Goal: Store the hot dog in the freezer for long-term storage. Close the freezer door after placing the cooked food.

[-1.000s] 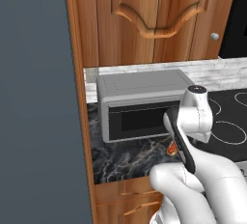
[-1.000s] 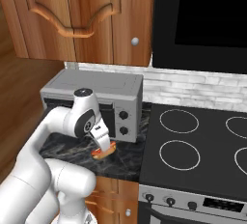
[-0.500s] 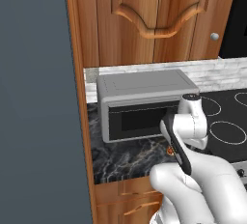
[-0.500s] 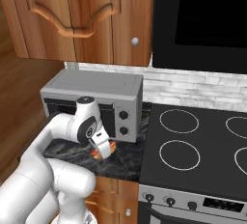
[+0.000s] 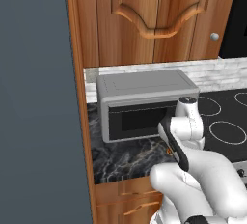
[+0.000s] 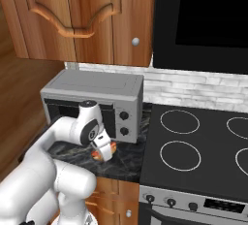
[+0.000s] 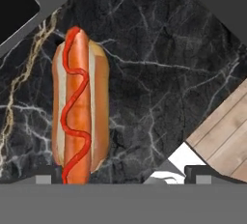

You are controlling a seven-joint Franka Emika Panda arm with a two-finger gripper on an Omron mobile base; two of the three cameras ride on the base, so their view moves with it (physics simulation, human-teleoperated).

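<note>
Hot dog [image 7: 77,105] lies on the dark marble counter [image 7: 159,73] before the grey microwave [image 5: 144,102], beside the stove [image 6: 198,151]; just above it hangs the gripper [image 6: 104,147], jaws spread fully wide, holding nothing.
</note>
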